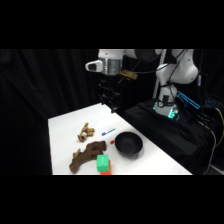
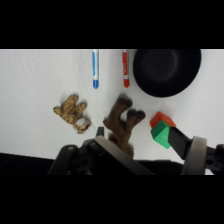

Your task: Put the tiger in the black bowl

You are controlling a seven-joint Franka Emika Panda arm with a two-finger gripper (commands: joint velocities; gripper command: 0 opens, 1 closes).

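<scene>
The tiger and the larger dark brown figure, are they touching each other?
Apart. The wrist view shows bare white table between the tiger and the dark brown figure.

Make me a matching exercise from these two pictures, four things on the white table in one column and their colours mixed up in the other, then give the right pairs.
Things:
1. small lumpy toy tiger
2. round shallow bowl
3. larger, longer animal figure
4. small block

Colours:
A. green, on top of an orange-red block
B. matte black
C. tan with brown markings
D. dark brown

Pairs: 1-C, 2-B, 3-D, 4-A
</scene>
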